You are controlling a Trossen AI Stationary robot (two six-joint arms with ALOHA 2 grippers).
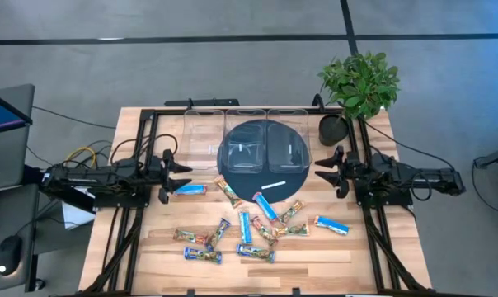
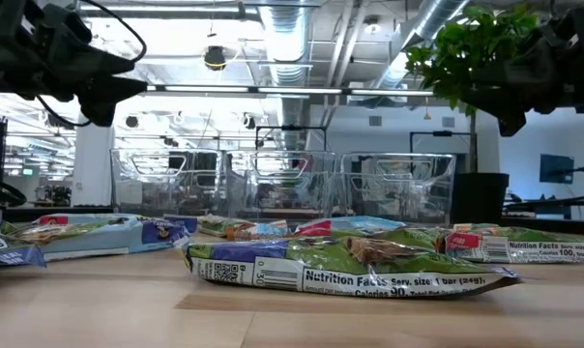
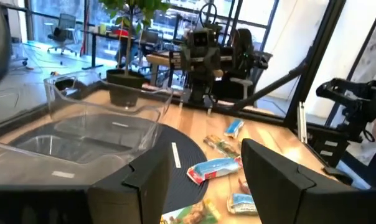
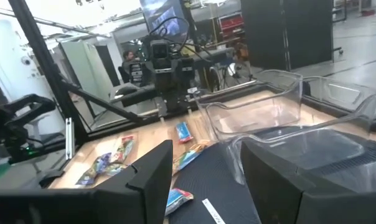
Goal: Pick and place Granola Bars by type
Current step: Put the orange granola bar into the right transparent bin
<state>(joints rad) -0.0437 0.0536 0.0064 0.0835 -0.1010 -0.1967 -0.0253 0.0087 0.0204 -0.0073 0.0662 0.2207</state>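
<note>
Granola Bars (image 1: 251, 231) scattered on table (image 1: 150, 256), none yet in clear bins (image 1: 247, 136) partly on dark round mat (image 1: 241, 177). Blue bar (image 1: 189, 190) lies just inward of left claw (image 1: 185, 174), close under fingertips; long axis runs across table, in line with claw's reach. Left claw clearly nearer; jaws parted, empty. Right claw (image 1: 321, 174) parted, empty, hovers at mat's right edge; nearest blue bar (image 1: 331, 224) well apart, tilted slightly.

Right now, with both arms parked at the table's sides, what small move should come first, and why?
Probably lower the left pincer onto the blue foil-wrapped granola bar beside it: both pincers look open and empty, the three clear plastic bins hold no bars, and that bar lies nearest.
</note>
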